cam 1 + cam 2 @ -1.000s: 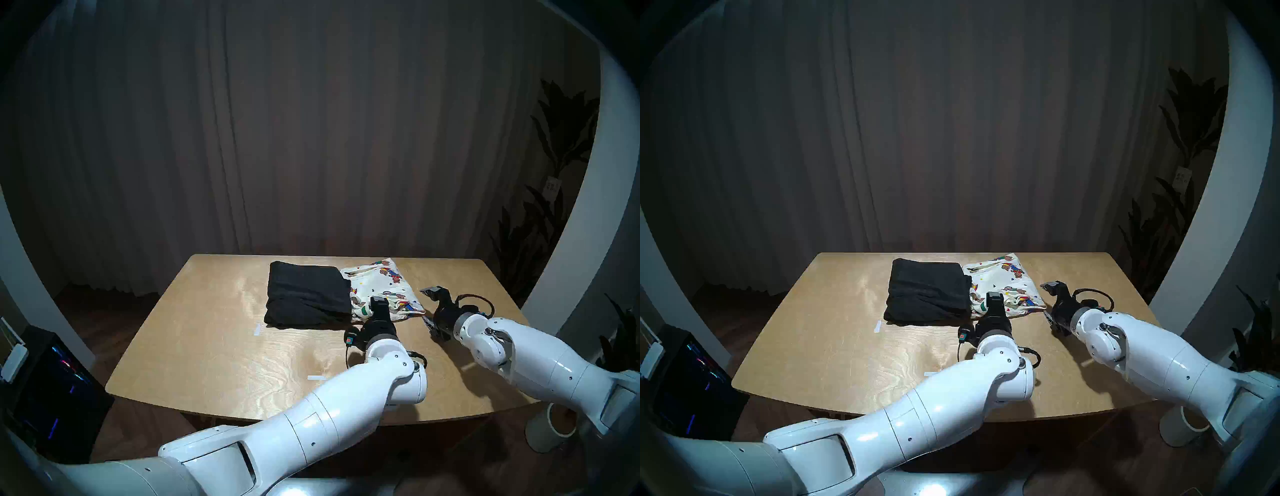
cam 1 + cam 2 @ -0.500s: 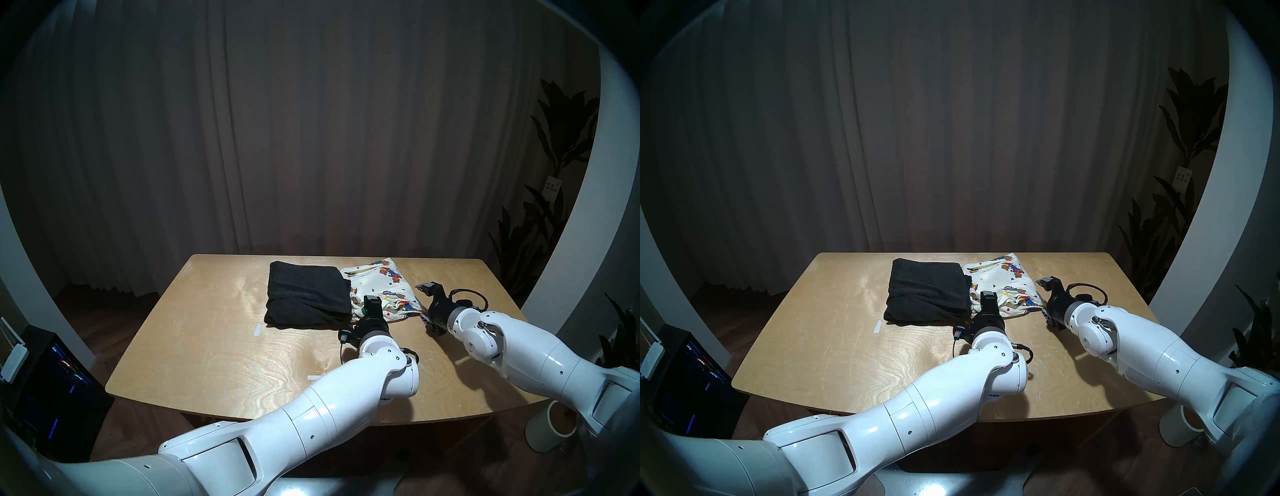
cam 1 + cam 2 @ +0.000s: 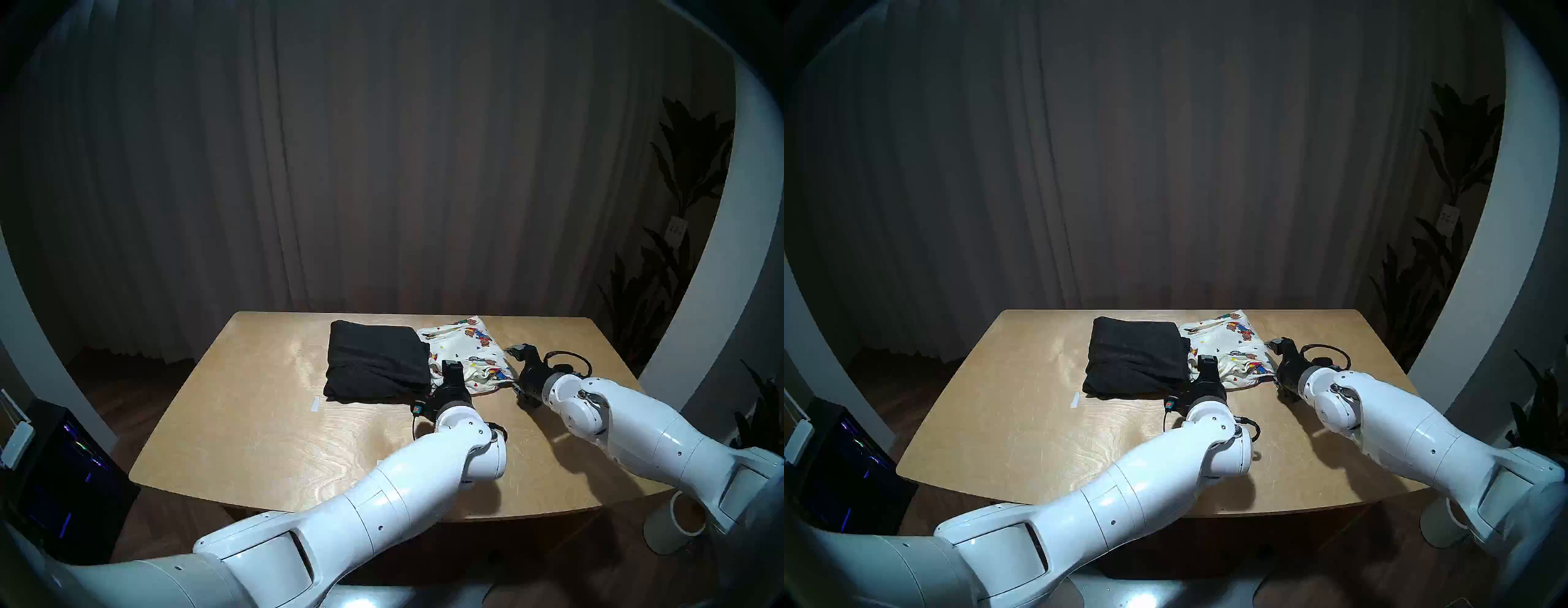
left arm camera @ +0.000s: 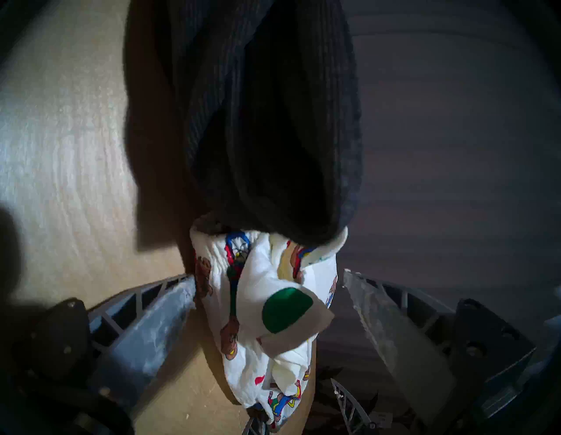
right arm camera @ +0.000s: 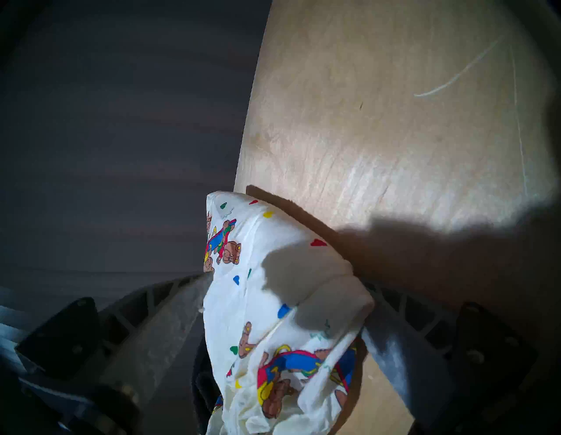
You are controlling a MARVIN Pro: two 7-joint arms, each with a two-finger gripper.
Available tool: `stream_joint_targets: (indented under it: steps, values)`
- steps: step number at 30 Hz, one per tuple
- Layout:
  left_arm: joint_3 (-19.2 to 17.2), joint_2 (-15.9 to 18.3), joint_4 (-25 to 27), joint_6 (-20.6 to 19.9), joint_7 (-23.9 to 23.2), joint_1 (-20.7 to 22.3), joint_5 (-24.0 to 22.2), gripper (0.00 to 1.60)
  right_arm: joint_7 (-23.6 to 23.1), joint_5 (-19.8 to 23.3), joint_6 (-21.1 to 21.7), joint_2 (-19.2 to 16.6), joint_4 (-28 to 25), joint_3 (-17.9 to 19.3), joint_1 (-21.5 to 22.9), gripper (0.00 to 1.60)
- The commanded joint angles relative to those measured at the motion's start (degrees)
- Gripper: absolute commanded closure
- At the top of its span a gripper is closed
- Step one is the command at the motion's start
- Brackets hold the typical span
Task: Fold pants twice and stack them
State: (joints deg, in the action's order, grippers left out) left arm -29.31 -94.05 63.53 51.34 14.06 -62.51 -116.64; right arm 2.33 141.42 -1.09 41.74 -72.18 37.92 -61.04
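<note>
Folded black pants (image 3: 375, 361) lie on the far middle of the wooden table (image 3: 254, 424), their right edge overlapping the cream bear-print pants (image 3: 475, 350) spread beside them. My left gripper (image 3: 452, 373) is open at the cream pants' near left edge. In the left wrist view the crumpled cream pants (image 4: 267, 303) fill the gap between its fingers (image 4: 158, 319), with the black pants (image 4: 267, 121) just beyond. My right gripper (image 3: 513, 369) is open at the near right corner. The right wrist view shows the cream pants (image 5: 273, 303) between its fingers (image 5: 394, 340).
Two white tape strips (image 3: 315, 403) (image 3: 384, 463) mark the tabletop. A black box with lit lines (image 3: 63, 479) stands on the floor at the left. A white cylinder (image 3: 674, 526) stands on the floor at the right, with plants (image 3: 662, 297) behind and a curtain at the back.
Both arms have moved forward and leftward toward the cream pants. The right gripper, already at the edge of the cloth a second ago, now straddles its near right corner. The left has pushed further onto the near edge.
</note>
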Motion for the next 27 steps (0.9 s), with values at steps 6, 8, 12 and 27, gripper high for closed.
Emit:
stream_joint_targets:
  steps: [6,8,12,27]
  values:
    - [-2.37,-2.02,-4.56,-3.36,-1.18,3.28,-1.01,0.0,1.46,-0.73,0.0,4.07,2.52,-1.52,0.78,0.0]
    - [-2.66,-2.49,-5.74,-4.13,-1.42,3.7,-1.29,0.0,1.58,-0.92,0.13,4.7,3.35,-1.67,1.12,0.0]
    - [-3.3,-3.72,-8.45,-5.67,-2.38,4.34,-2.09,0.0,1.88,-1.24,0.51,6.19,5.44,-1.99,1.98,0.0]
    - [-5.38,-7.5,-16.14,-9.74,-6.11,5.67,-4.59,0.0,2.01,-1.93,1.78,9.4,10.97,-2.73,3.7,0.0]
